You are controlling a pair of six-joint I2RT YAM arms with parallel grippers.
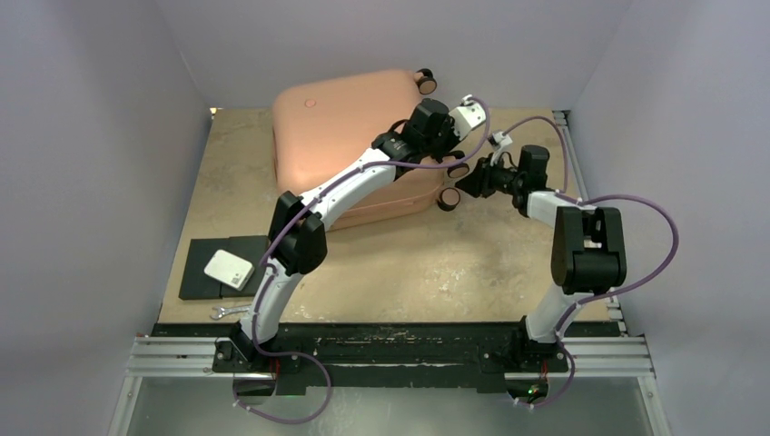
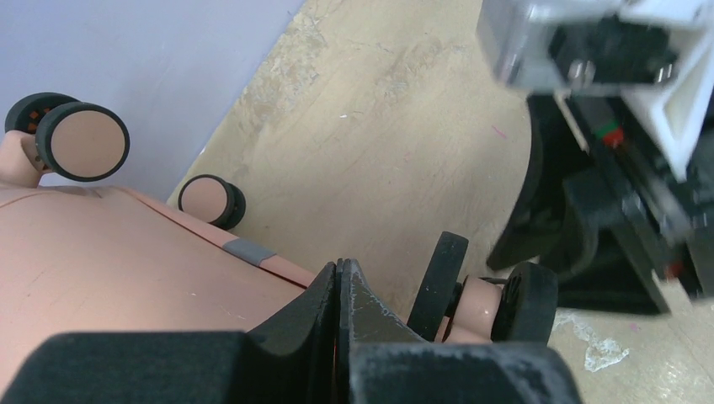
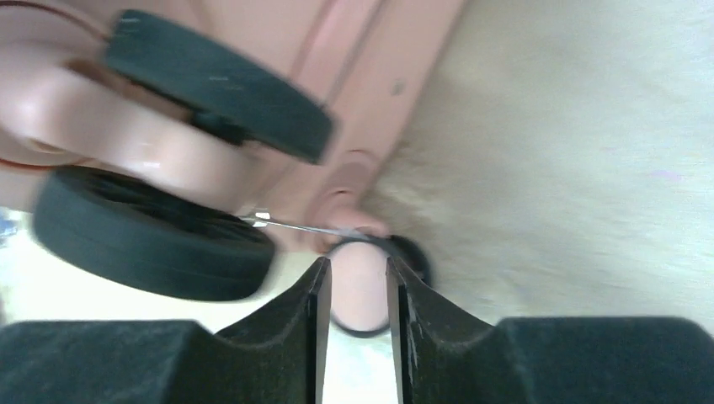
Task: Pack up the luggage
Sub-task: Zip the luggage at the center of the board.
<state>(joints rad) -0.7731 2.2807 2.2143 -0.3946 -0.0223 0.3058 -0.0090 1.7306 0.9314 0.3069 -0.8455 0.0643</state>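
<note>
Both by luggage (image 1: 336, 127) wheels (image 1: 448, 198): left tool (image 2: 339, 269) pressed together, right tool (image 3: 354, 282) slightly spread; black pad (image 1: 202, 277) apart.

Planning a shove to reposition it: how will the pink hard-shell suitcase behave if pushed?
The salmon-pink hard-shell suitcase looks rigid and smooth, so contact may slip. It lies flat, its black-rimmed wheels pointing sideways, so it would probably slide, not roll. Its bulk suggests real resistance.

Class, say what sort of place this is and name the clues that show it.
Probably a robot lab cell: plain walls box in a scuffed table, and robot arms are bolted to a metal rail.
</note>
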